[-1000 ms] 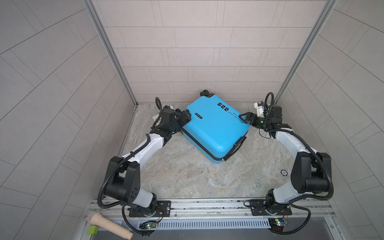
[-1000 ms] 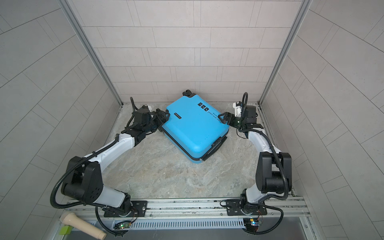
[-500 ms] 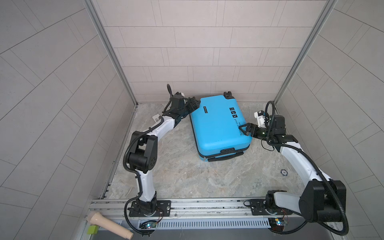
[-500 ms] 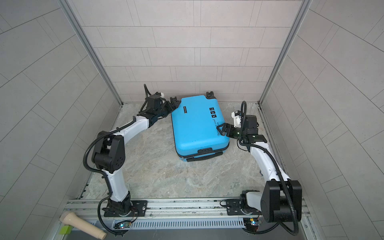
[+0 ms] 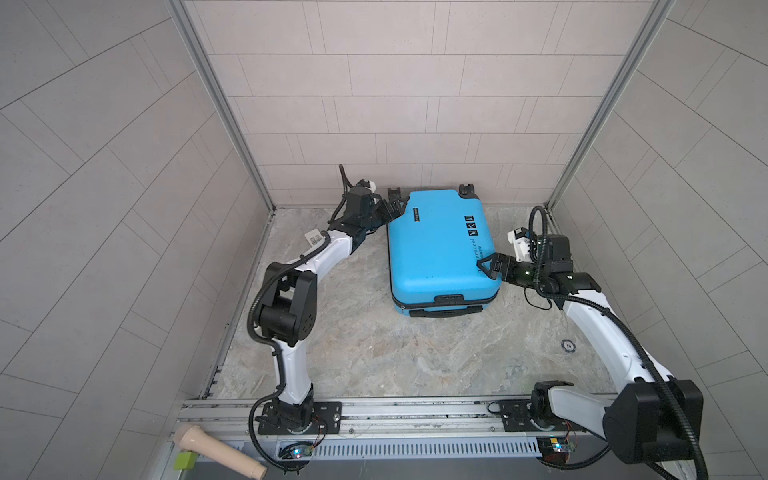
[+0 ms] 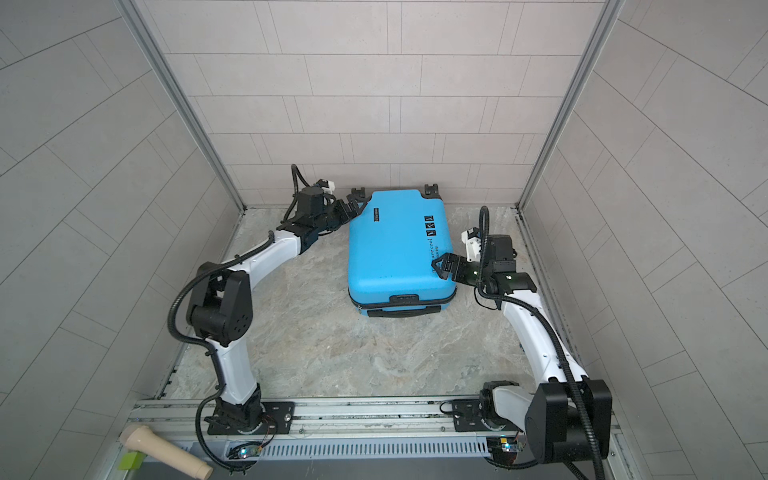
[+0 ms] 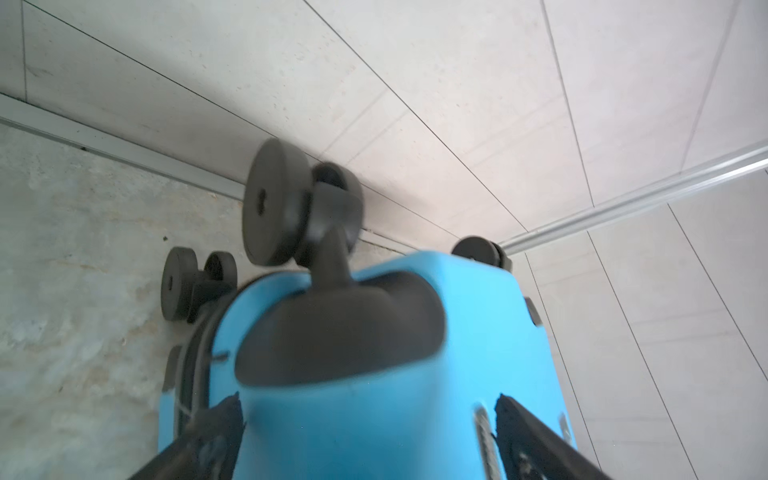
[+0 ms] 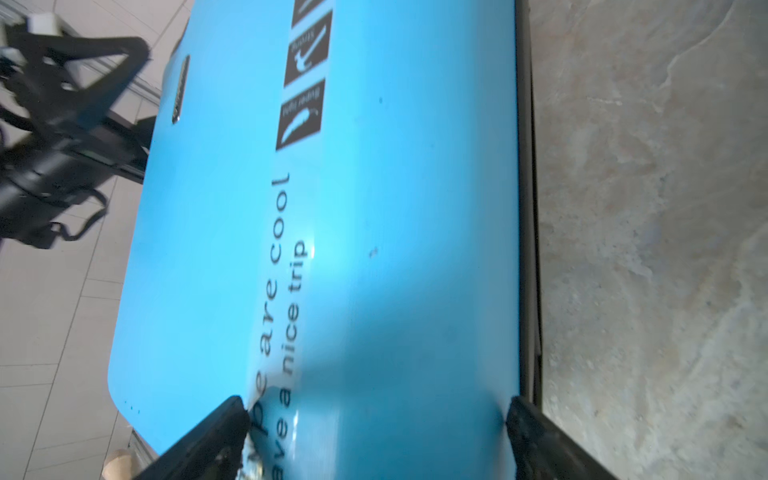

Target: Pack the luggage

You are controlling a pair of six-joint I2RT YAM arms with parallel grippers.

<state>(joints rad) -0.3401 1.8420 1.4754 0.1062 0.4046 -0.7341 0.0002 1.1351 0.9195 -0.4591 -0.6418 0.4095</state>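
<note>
Left wrist view: the left tool is spread wide and straddles the far-left corner of the luggage. One finger sits down by the black seam, the other over the blue top face. A wheel juts out just past the corner toward the back wall. The picture is blurred here, so I can't say whether the fingers press the shell or merely bracket it.

In both top views the luggage lies flat and shut on the bench, at the far middle. Its wheels are close against the back wall and its handle faces near. It sits roughly square to the bench.

The right tool is also spread wide, set over the right edge of the top face toward the near end. In the right wrist view one finger lies on the lettering and the other by the zipper. Neither tool pinches anything.

Why so, as I read it:
- Two open tools on diagonally opposite corners look like a way to shove and steer a case too broad to clamp, since spread jaws can cup an edge without sliding off it.
- Turning the handle side near would bring the opening within the arms' reach.
- The case is shut and two small things lie outside it on the bench, so the packing proper looks not yet begun.
</note>
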